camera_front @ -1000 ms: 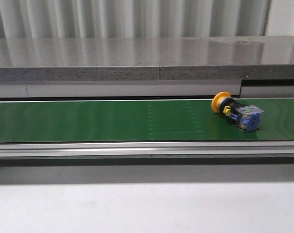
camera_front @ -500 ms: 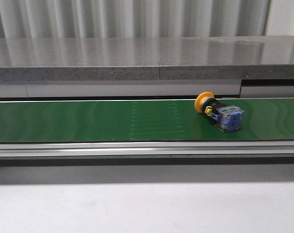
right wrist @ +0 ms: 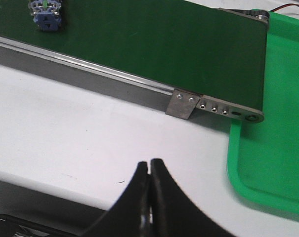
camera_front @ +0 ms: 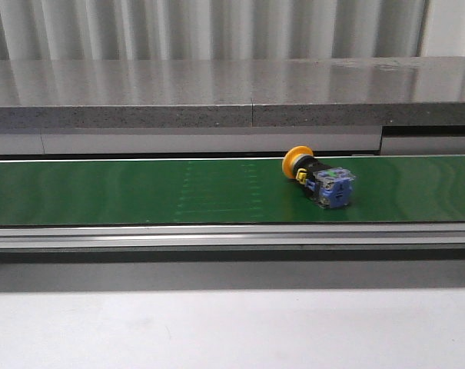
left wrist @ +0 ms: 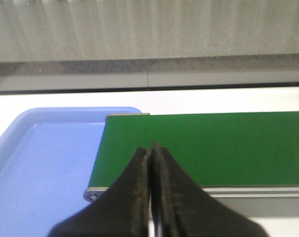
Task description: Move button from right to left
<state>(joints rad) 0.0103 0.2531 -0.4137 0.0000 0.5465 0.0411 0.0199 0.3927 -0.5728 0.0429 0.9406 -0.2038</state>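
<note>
Front view, near edge: the white tabletop (camera_front: pixel 217 330) lies bare, with neither of my arms in sight here.
Belt frame: a grey rail (camera_front: pixel 217 237) borders the near side of the green belt (camera_front: pixel 101 192).
Button: the button (camera_front: pixel 318 178) lies on its side on the belt, right of centre, its yellow-orange head towards the far left and its blue and clear contact block towards the near right.
Far side: a grey ledge (camera_front: pixel 217 92) stands behind the belt.
Left fingers: my left gripper (left wrist: pixel 150 197) has its tips pressed together, holding nothing, above the belt's left end and beside the blue tray (left wrist: pixel 40 163).
Right fingers: my right gripper (right wrist: pixel 149 197) is likewise closed and empty, over the tabletop near the belt's right end and the green tray (right wrist: pixel 282 148); the contact block shows far up the belt in that view.
Step in hand, my judgement: the transfer is not complete; the button is well short of the left end.
Method advised: spread the left fingers early, wait at the left end, and close across the black body, not the rounded head, which could slip.
</note>
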